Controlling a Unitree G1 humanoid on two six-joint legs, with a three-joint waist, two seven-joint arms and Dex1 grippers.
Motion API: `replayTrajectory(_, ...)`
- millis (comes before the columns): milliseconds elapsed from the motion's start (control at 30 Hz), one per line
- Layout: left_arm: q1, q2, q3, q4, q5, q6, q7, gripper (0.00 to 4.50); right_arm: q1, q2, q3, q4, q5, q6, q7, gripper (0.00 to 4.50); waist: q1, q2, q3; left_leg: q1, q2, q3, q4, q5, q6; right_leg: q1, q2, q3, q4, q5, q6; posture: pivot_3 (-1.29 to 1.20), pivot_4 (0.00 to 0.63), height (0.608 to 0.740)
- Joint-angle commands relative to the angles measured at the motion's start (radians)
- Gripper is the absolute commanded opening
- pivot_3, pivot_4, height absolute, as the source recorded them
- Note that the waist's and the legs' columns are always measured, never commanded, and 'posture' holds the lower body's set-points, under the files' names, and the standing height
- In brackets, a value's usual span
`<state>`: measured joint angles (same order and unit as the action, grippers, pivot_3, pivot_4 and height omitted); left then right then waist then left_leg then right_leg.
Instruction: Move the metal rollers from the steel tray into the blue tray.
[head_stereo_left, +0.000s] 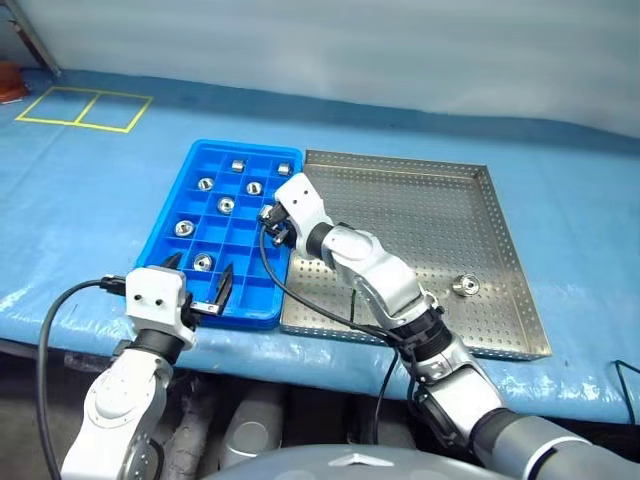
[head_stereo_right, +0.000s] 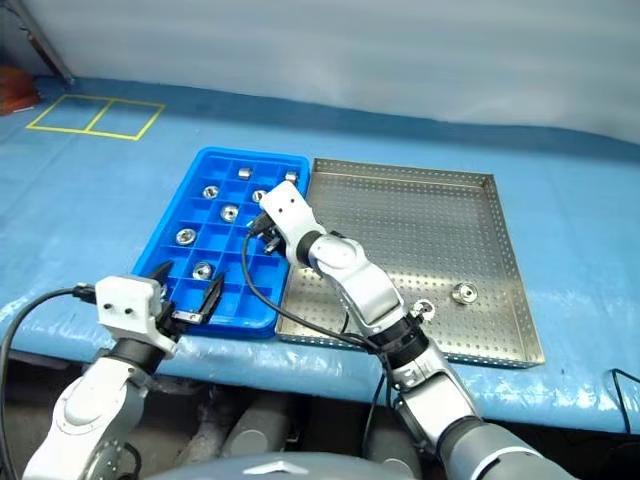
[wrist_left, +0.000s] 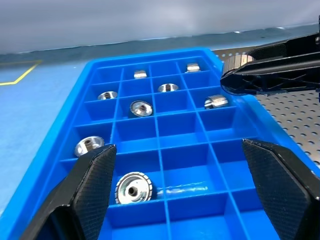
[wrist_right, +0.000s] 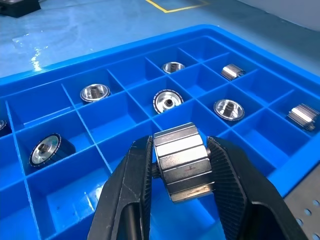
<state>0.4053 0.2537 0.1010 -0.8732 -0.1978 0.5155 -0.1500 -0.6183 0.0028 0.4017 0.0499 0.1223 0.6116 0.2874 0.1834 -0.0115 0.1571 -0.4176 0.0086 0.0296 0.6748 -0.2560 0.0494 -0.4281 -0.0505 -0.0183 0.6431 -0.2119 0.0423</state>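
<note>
The right gripper (wrist_right: 182, 165) pinches one metal roller (wrist_right: 184, 161) above the blue tray (head_stereo_left: 170, 205) — rigid, smooth, likely slippery; grip its faceted sides. Left gripper (wrist_left: 180, 192) spread. Two rollers remain in the steel tray (head_stereo_left: 500, 200).

Shiny rollers (wrist_left: 141, 108) in blue tray (head_stereo_left: 163, 247) cells, two left on steel tray (head_stereo_left: 505, 308)

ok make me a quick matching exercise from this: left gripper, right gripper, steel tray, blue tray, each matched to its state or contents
Things:
1. left gripper
2. right gripper
3. steel tray
4. blue tray

States:
A. holds two loose rollers on its perforated floor
B. shut on a metal roller
C. open, holding nothing
D. has rollers in several compartments

Pairs: 1-C, 2-B, 3-A, 4-D
</note>
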Motion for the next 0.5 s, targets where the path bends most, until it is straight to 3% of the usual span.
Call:
replayTrajectory(33,0.01,-0.009,0.002,-0.056,0.006,-0.002,0.013,4.37,-0.038,0.038,-0.021,0.043,-0.011,-0.076,0.016,1.31,0.012,0.0,0.0,0.0,0.0,0.0,0.0,0.0,0.0,0.0,0.0,0.0,0.0,0.0,0.0,0.48,0.15,0.74)
replayTrajectory(333,-0.003,-0.007,-0.011,-0.051,-0.001,0.014,0.015,4.37,-0.075,0.11,-0.053,0.232,-0.021,-0.166,0.056,1.31,0.059,0.0,0.0,0.001,0.001,-0.001,-0.009,0.003,-0.006,0.0,0.003,0.0,0.0,0.0,-0.001,0.47,0.15,0.74)
replayTrajectory(500,-0.031,-0.001,-0.023,-0.041,-0.009,0.028,0.003,4.37,-0.077,0.126,-0.078,0.315,-0.041,-0.196,0.037,2.94,0.071,0.0,0.0,0.001,0.002,-0.004,-0.014,0.005,-0.011,-0.001,0.007,-0.001,0.0,-0.001,-0.002,0.44,0.15,0.74)
